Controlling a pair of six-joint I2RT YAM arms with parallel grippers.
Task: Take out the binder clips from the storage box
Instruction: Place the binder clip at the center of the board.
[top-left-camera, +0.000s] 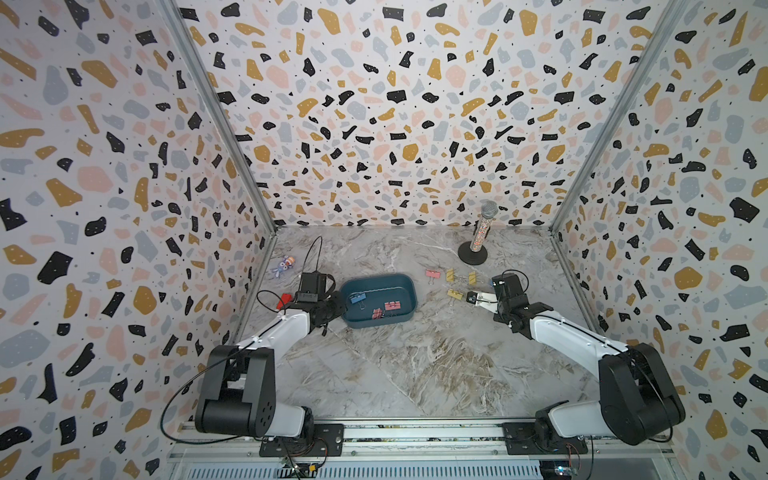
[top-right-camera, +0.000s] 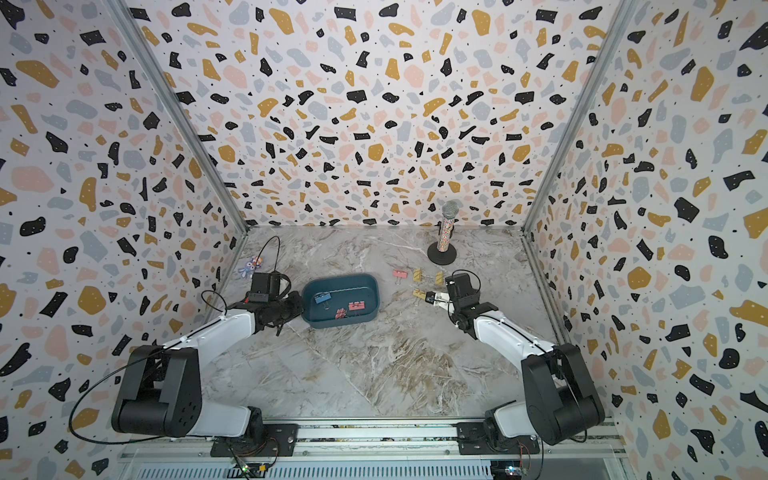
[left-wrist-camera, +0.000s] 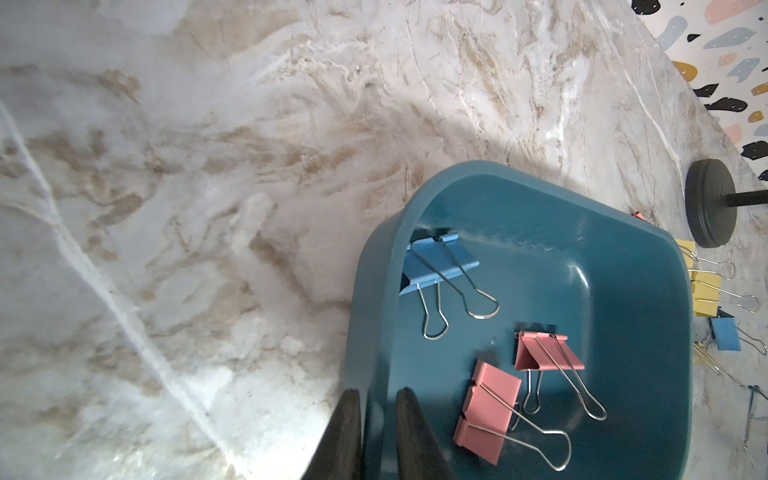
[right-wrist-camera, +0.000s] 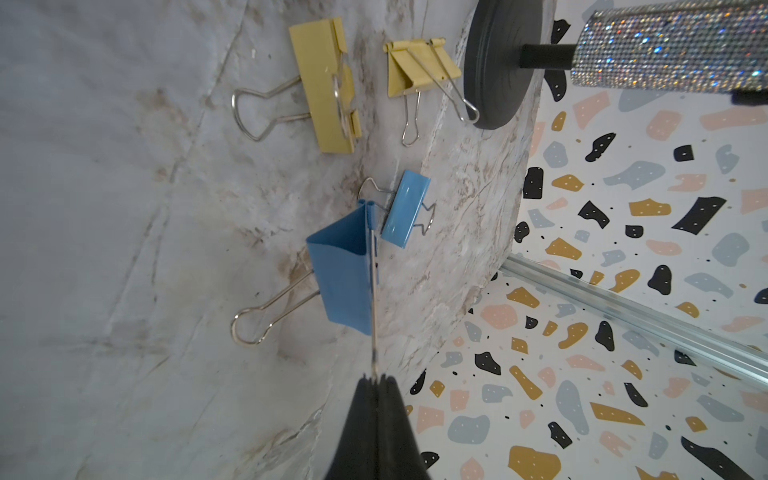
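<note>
Though upright, microphone (top-left-camera: 484, 232) (glittery) near clips (top-left-camera: 450, 275).

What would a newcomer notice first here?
The teal storage box sits mid-scene with one blue clip and two pink clips inside, and the left gripper pinches its rim. The right gripper holds a second blue clip by one wire handle, beside yellow clips lying on the table near a glittery microphone.

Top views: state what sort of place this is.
Likely a robot test booth: terrazzo-patterned walls enclose a marble-look tabletop; the left arm and right arm sit on a front rail.
</note>
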